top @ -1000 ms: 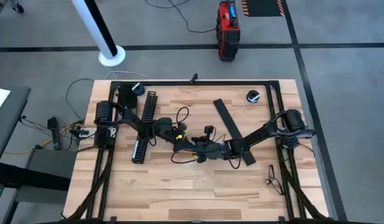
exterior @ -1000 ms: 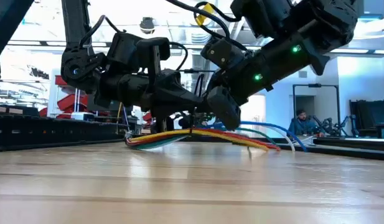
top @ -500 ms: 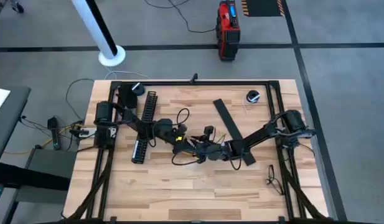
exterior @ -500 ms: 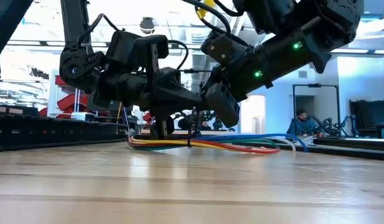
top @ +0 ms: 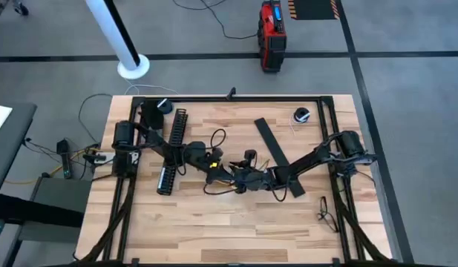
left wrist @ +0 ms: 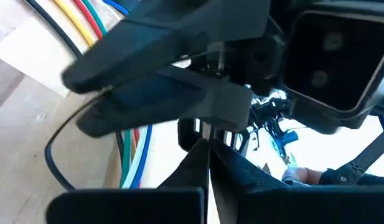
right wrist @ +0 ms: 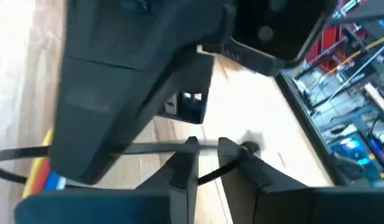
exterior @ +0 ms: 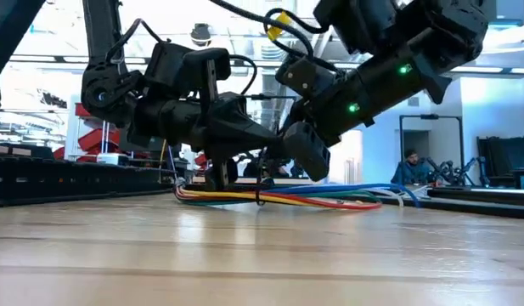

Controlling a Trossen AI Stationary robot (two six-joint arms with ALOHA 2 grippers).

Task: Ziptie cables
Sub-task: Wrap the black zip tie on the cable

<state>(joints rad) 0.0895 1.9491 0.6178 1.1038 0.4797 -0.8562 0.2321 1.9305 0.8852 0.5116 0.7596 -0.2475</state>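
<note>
Both dark arms reach low to mid-desk, left gripper [top: 211,167] and right gripper [top: 237,176] meeting over the multicoloured cables [exterior: 287,196]; their grip unclear.

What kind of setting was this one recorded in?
Probably a robotics lab or workshop. The wooden table stands on a grey floor with marked lines, a red equipment case sits on that floor, and the low view shows a person seated among racks and gear behind.

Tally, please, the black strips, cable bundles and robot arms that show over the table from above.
Slotted channel: 1
Flat strip: 1
Bundle of cables: 1
Arms: 2, with the left claw and right claw meeting at the cables
Total: 5
</note>
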